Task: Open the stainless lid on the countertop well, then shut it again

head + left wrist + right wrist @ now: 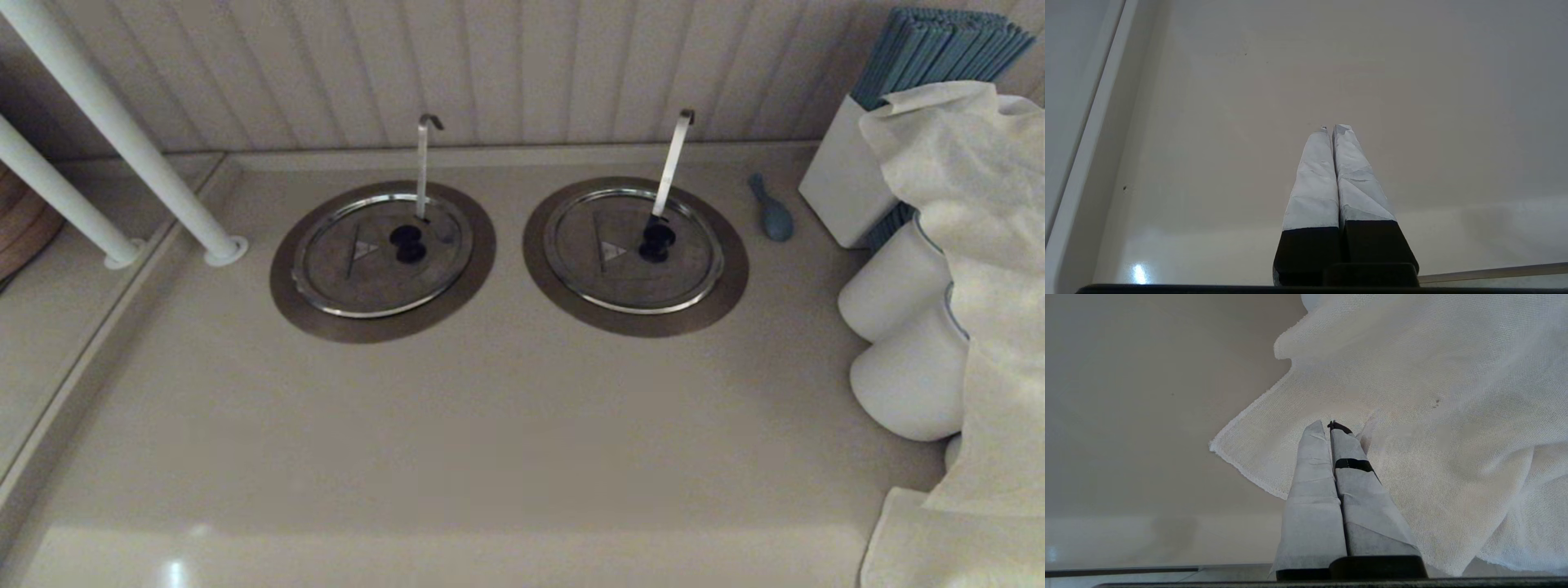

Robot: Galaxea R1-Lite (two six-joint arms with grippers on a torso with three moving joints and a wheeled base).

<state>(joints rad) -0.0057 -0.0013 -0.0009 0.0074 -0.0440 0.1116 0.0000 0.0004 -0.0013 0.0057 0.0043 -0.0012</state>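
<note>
The stainless lid (359,269) lies flat and closed on the left countertop well, whose brownish flange (287,296) rings it. It has a black centre knob (407,243) and a small triangle mark. A slim hook-tipped handle (422,167) stands upright at its far edge. Neither gripper shows in the head view. In the left wrist view my left gripper (1333,128) is shut and empty over bare beige countertop. In the right wrist view my right gripper (1327,424) is shut and empty above a white cloth (1433,396).
A twin lid (604,282) with a broader slanted handle (671,167) sits to the right. Beyond it lie a blue spoon (774,214), a white box (841,184), white cylinders (894,282) and a draped cloth (980,245). White posts (122,139) stand at the left.
</note>
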